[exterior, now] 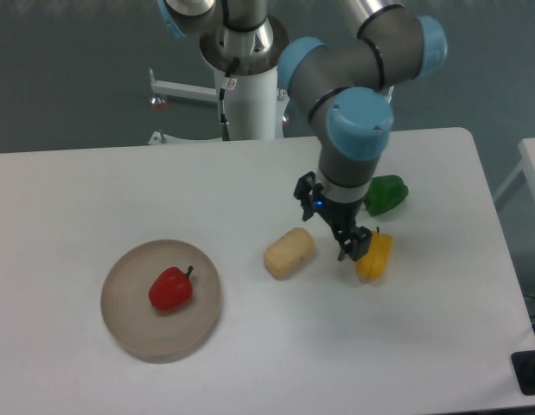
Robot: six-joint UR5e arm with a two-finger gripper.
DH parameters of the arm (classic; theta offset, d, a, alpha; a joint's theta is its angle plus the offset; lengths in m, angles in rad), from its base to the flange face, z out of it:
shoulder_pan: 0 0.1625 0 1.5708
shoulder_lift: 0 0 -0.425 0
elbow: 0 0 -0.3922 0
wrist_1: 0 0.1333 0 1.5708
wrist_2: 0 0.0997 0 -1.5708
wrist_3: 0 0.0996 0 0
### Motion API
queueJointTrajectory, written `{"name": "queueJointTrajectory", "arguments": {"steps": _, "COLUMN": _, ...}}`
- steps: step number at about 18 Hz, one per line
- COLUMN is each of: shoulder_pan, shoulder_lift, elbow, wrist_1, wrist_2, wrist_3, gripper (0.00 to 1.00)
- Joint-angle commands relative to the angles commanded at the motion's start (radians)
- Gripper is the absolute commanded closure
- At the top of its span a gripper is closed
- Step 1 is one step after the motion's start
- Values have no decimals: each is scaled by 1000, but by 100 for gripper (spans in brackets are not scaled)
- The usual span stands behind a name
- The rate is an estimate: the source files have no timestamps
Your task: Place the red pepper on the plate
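The red pepper [170,289] lies on the plate [129,324], a round beige-grey disc at the front left of the table. My gripper [354,248] hangs over the middle right of the table, far from the plate, right next to the yellow pepper [375,258]. Its fingers are small and dark against the pepper, and they are open. Nothing shows between them.
A tan potato-like lump [289,252] lies just left of the gripper. A green pepper [386,194] lies behind the arm's wrist. The arm's base column [250,95] stands at the table's back edge. The table's right edge is near.
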Motion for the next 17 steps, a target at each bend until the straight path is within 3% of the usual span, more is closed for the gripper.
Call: {"name": "queueJointTrajectory", "arguments": {"steps": 17, "shoulder_pan": 9, "shoulder_lift": 3, "elbow": -15, "wrist_1": -20, "wrist_2": 40, "wrist_3": 17, "gripper": 0}}
